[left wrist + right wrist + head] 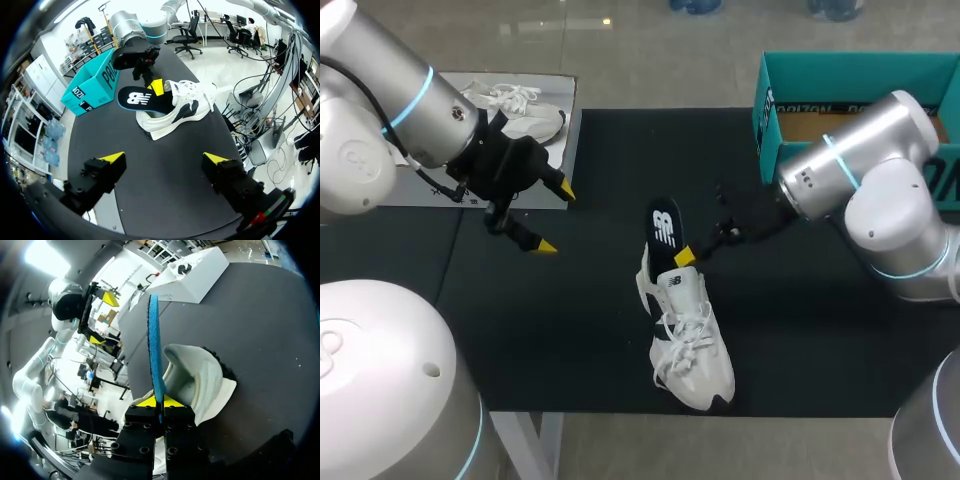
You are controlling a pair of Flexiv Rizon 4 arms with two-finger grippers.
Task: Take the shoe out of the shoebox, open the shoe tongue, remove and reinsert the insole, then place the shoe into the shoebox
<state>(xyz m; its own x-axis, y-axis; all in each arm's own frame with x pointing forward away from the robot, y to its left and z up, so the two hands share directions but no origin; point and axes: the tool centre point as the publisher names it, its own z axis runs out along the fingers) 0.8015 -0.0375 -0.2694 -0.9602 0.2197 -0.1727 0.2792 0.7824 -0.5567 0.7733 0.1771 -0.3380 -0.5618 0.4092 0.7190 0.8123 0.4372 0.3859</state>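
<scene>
Shoe (690,350) on mat (590,310), second shoe (525,112) in white box, one insole (663,226) pinched.

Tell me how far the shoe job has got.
Done: the shoe lies on the mat, outside the shoebox. In hand: the right tool pinches the insole, partly out of the shoe. Left: seat the insole, box the shoe. The left tool hangs open.

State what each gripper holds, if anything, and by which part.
Right gripper pinches the insole by its edge beside the shoe's opening; left gripper holds nothing.
</scene>
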